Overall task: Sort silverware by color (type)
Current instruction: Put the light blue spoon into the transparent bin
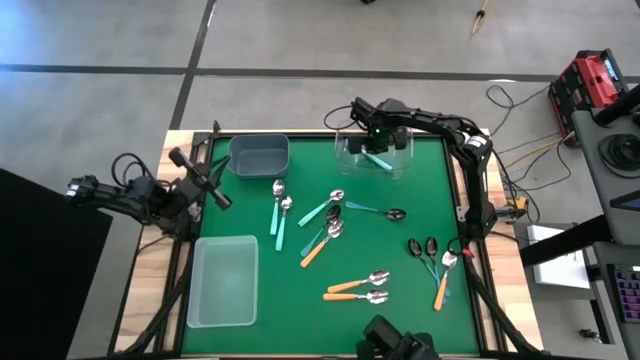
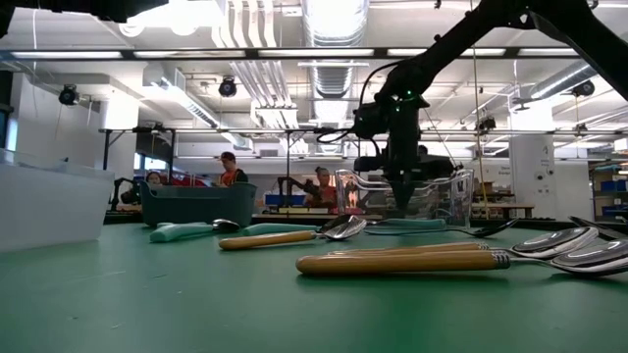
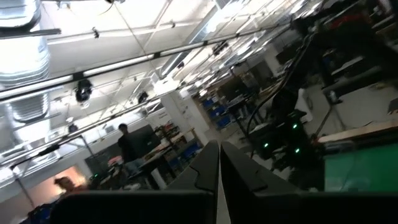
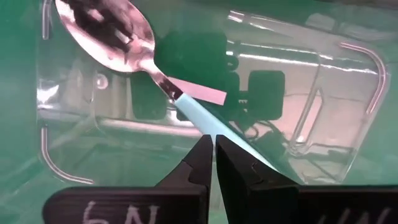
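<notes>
My right gripper (image 1: pixel 378 143) (image 4: pixel 215 144) is shut and points down into a clear container (image 1: pixel 396 166) at the table's far edge. A spoon with a silver bowl and a teal handle (image 4: pixel 199 115) lies on the container's floor, its handle running under my fingertips. More silverware lies flat on the green mat: a teal-handled pair (image 1: pixel 279 214), a mixed cluster (image 1: pixel 326 228), a dark-bowled spoon (image 1: pixel 388 213), an orange-handled pair (image 1: pixel 358 290) and a group at the right (image 1: pixel 434 262). My left gripper (image 1: pixel 215 196) (image 3: pixel 219 163) is shut at the table's left edge, pointing about level. My right gripper comes from above with its shut fingertips (image 4: pixel 202 152) over the middle of the teal handle (image 4: pixel 249 152), lying across it. I cannot tell whether they touch the handle. The spoon rests on the container's floor.
A blue-grey bin (image 1: pixel 260 155) stands at the far left of the mat, and a clear rectangular bin (image 1: pixel 223 281) at the near left. In the low view the orange-handled spoons (image 2: pixel 402 262) lie nearest. People show in the room beyond the table.
</notes>
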